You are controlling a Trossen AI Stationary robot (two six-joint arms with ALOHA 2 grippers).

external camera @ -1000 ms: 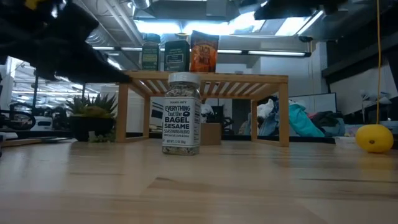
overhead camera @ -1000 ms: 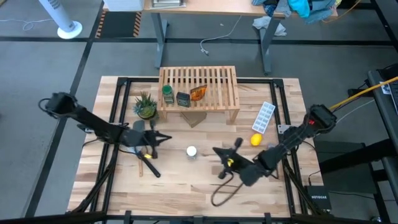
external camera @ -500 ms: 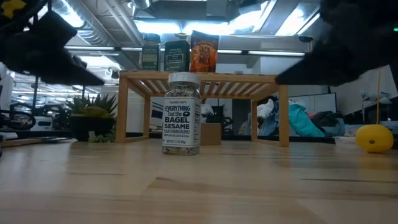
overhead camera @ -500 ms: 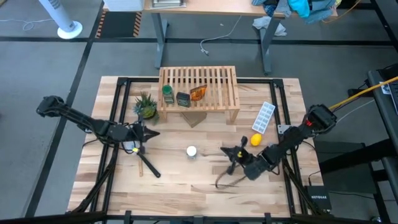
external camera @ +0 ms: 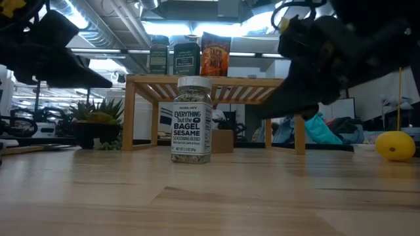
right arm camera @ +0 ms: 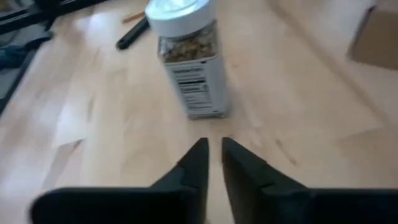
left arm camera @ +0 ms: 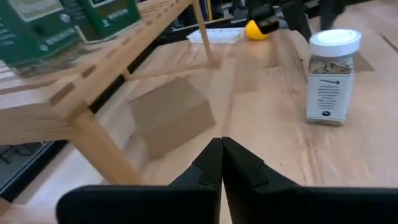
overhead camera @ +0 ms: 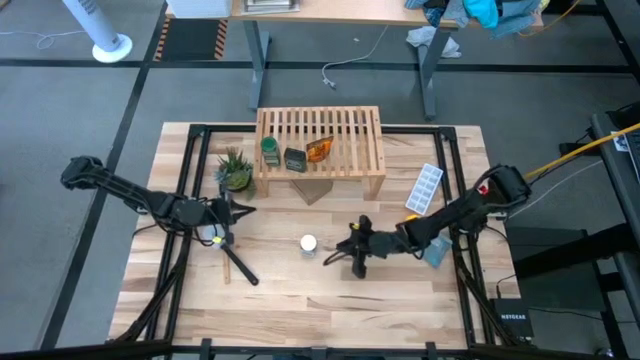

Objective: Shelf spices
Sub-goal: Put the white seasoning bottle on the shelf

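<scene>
Since the earlier frame the right gripper has swung in toward the white-capped jar, fingers slightly parted, apparently empty. The jar stands upright on the table, before the shelf. The left gripper is closed, empty.

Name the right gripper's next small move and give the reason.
Probably open wider and ease toward the white-capped jar: the right gripper points at it with only a narrow gap, and the jar stands alone on the table while three spices already sit on the shelf.
</scene>
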